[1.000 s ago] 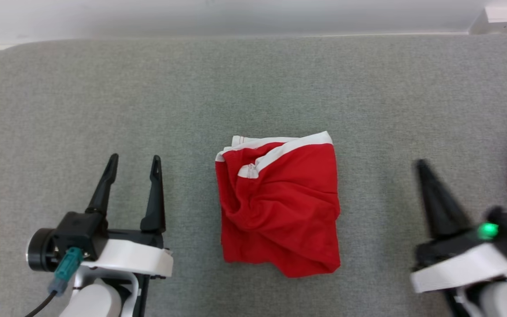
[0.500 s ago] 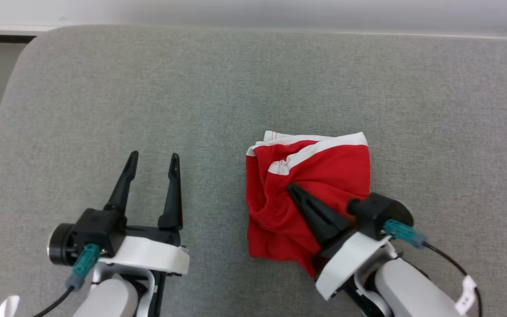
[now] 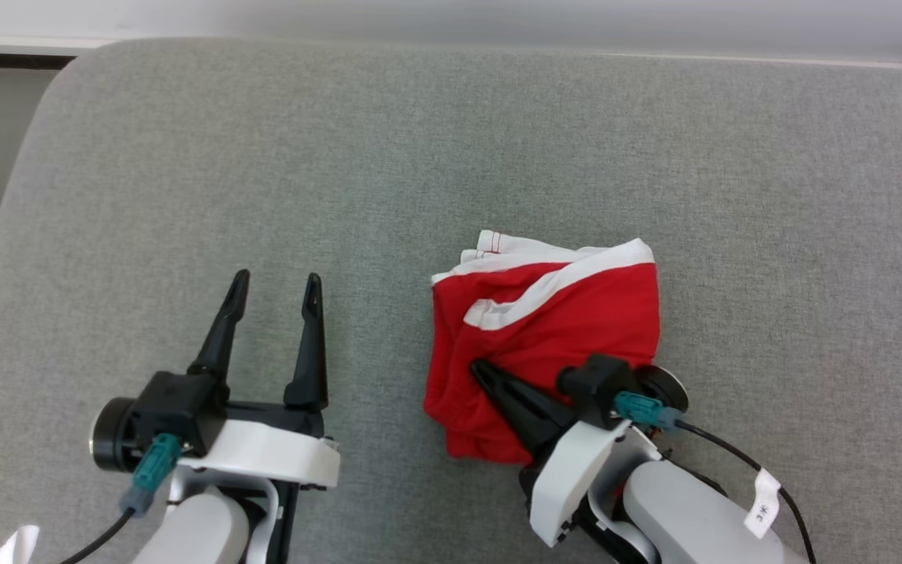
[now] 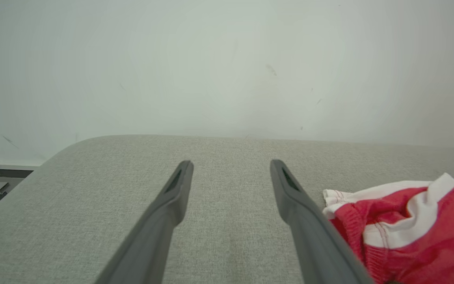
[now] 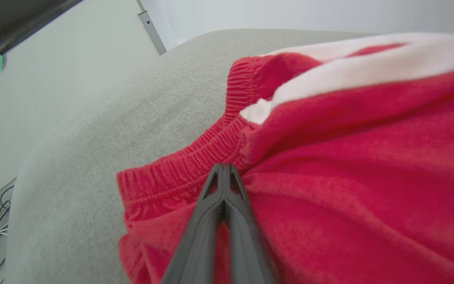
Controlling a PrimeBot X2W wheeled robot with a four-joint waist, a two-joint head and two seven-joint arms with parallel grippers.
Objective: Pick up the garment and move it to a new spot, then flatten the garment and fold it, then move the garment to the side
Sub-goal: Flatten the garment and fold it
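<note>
Where the grey padded surface (image 3: pixel 451 157) is taken in from the head view, the red garment (image 3: pixel 553 329) is seen lying crumpled a little right of the middle. Its white band (image 3: pixel 568 274) is turned toward the far edge. The right gripper (image 3: pixel 480 368) is laid across the garment's near-right part. Its two fingers are pressed together and the tip is set on the red cloth. In the right wrist view that tip (image 5: pixel 223 167) is met by the gathered elastic hem (image 5: pixel 187 173), with folds drawn toward it. Whether any cloth is pinched between the fingers cannot be told.

The left gripper (image 3: pixel 277 276) is held above bare surface, just to the left of the garment and apart from it. Its fingers are spread wide and nothing is held between them. The same gap is shown in the left wrist view (image 4: pixel 231 163), with the garment (image 4: pixel 416 232) beside the right-hand finger.

Broad bare fabric is left beyond the garment up to the far edge along the pale wall (image 3: pixel 451 19). More is left on its right side. The surface's far-left corner (image 3: pixel 75 59) is rounded.
</note>
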